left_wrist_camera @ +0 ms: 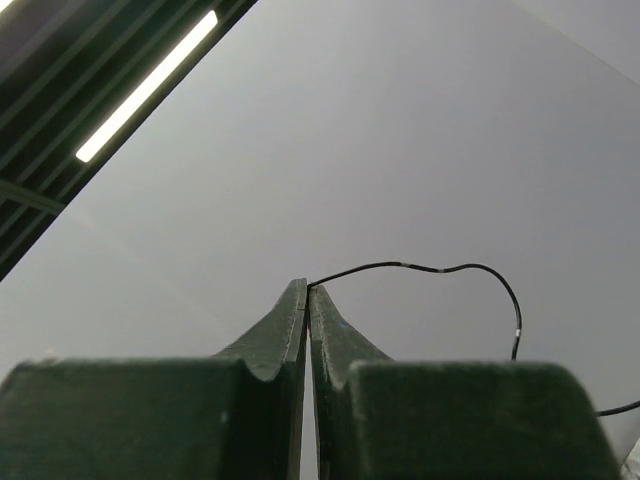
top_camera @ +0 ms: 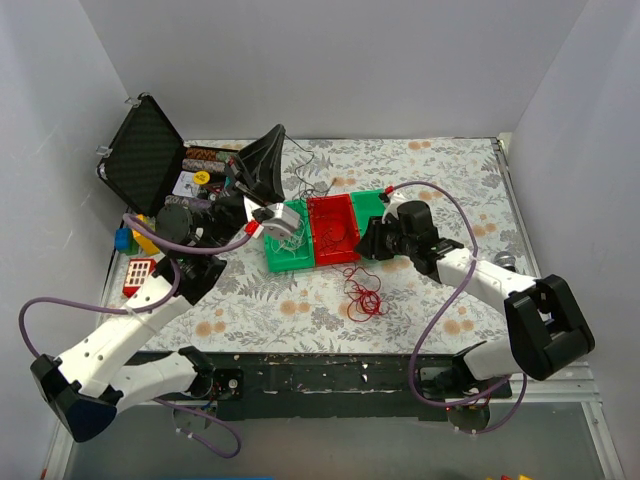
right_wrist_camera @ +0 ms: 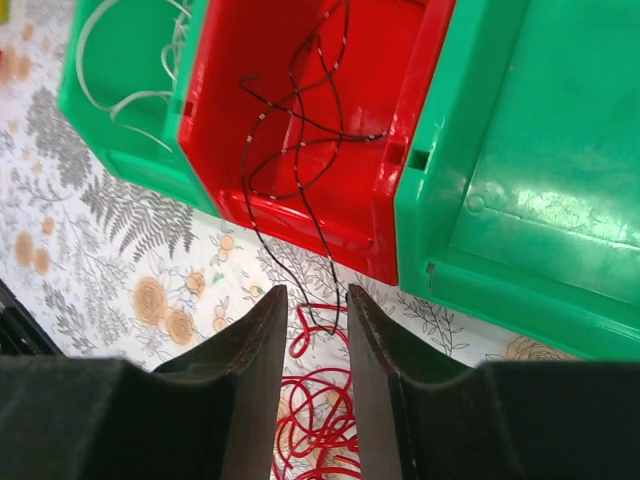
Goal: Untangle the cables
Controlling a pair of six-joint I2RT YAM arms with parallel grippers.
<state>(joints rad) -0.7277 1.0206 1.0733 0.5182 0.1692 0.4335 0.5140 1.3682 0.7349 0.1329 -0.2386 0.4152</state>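
Observation:
The cables lie in separate colours. A red tangle rests on the flowered table in front of the bins. A thin black cable lies looped in the red bin, and a loop of it hangs over the front wall down between my right gripper's parted fingers, ungripped. A pale cable lies in the left green bin. My left gripper points upward, shut on another thin black cable at its very tips.
A second green bin stands right of the red one. An open black case with small parts sits at the back left. Coloured toy blocks lie near the left wall. White walls enclose the table.

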